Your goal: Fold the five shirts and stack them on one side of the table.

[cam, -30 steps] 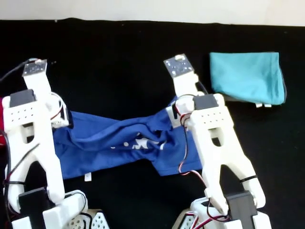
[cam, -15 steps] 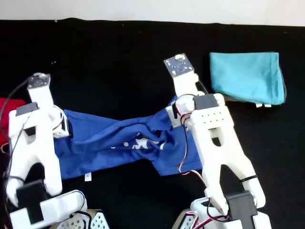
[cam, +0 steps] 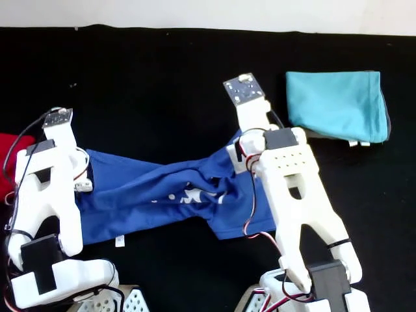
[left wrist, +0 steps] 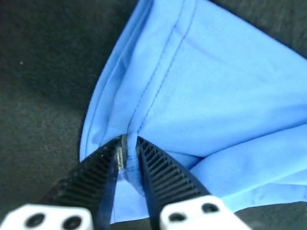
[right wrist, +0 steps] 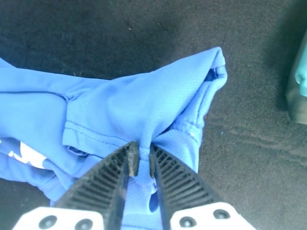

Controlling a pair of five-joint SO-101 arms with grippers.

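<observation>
Black tabletop (cam: 149, 71) from above: blue shirt (cam: 156, 195) crumpled across the near middle, one folded teal shirt (cam: 338, 104) near the far right corner, red cloth (cam: 10, 156) at the left edge. From the left wrist: left gripper (left wrist: 128, 141) pinched tight on a seamed edge of the blue shirt. From the right wrist: right gripper (right wrist: 141, 148) clamped on a bunched fold, so seemingly one shirt finished and this fold barely begun.

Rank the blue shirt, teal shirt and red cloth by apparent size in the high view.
1. blue shirt, crumpled.
2. teal shirt, folded.
3. red cloth, cut off at the edge, so true size unsure.
</observation>
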